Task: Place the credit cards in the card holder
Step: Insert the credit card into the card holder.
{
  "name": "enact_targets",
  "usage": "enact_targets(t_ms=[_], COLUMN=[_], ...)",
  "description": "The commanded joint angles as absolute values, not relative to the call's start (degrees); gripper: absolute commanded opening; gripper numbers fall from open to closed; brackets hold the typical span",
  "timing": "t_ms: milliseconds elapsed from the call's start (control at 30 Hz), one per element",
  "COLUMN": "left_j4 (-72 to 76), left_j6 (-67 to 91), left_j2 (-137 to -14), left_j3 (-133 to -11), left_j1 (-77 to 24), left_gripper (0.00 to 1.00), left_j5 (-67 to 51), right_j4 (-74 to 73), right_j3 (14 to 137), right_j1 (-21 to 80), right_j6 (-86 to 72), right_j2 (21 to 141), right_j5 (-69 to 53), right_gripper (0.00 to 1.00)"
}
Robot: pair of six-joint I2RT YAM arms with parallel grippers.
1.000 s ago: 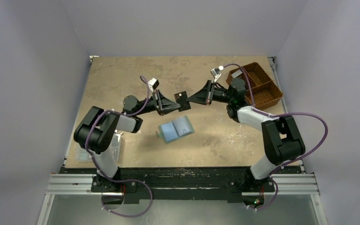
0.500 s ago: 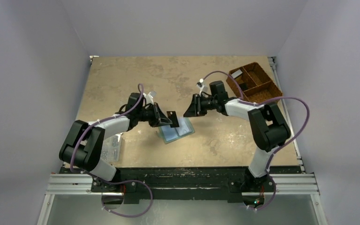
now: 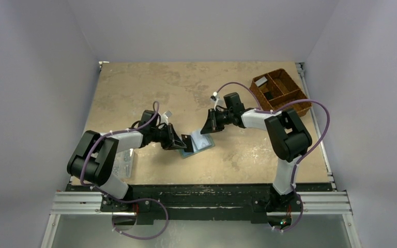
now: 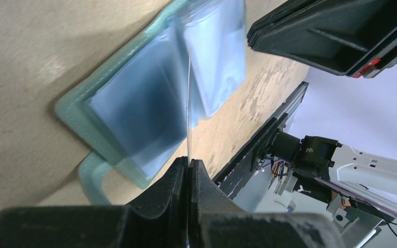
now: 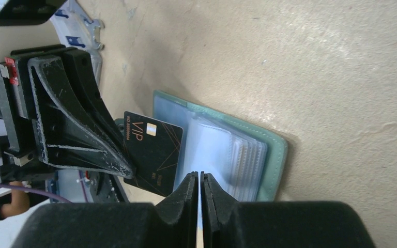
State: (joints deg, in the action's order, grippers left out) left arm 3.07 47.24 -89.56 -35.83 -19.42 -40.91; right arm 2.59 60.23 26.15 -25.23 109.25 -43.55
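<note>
The card holder [image 3: 200, 142] lies open on the table, with a blue-green cover and clear plastic sleeves [image 5: 222, 150]. My left gripper [image 3: 182, 143] is shut on a black credit card [image 3: 187, 140] marked VIP [image 5: 152, 152] and holds it upright at the holder's left page. In the left wrist view the card shows edge-on as a thin line [image 4: 188, 103] rising from my jaws [image 4: 189, 164] over the holder [image 4: 134, 113]. My right gripper [image 3: 205, 130] is slightly open with nothing visible in it, and hovers over the holder's sleeves [image 5: 200, 176]. I cannot tell whether it touches them.
A brown woven divided basket [image 3: 289, 103] stands at the back right, with a small pale flat thing [image 3: 261, 81] in one compartment. A clear plastic box [image 3: 125, 163] sits at the front left beside my left arm. The right gripper's body [image 4: 336, 31] is close above the holder.
Both grippers came down together onto the open card holder. The left one carried the black card from mid-air to the holder's left page. The right one came down to the holder's far side.
</note>
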Motion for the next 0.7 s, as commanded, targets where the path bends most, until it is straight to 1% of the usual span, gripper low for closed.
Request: enact_targets(t_ms=[0,200,400,667], left_j4=[3.92,12.13,14.72,20.23], left_j6=[46.46,51.11,51.78,54.81], left_j2=[-88.04,-89.39,-89.47,-91.19], left_j3=[-33.92,-30.78,-29.8,-28.52], left_j1=[-18.13,-17.93,-17.84,-17.59], left_gripper=[0.0,0.0,0.0,0.0], left_j5=[-43.24,-46.65,-47.96,-49.56], right_j4=[2.68,2.55,1.88,1.85], right_j3=[60.14,57.92,57.43,56.87], right_j1=[25.96,25.77,25.56,25.15], right_j6=[-23.76,-23.78,-24.75,-24.46], right_j2=[110.07,110.07,111.43,111.15], right_j5=[-40.18,-37.45,-35.05,-34.63], right_gripper=[0.13,0.12,0.07,0.06])
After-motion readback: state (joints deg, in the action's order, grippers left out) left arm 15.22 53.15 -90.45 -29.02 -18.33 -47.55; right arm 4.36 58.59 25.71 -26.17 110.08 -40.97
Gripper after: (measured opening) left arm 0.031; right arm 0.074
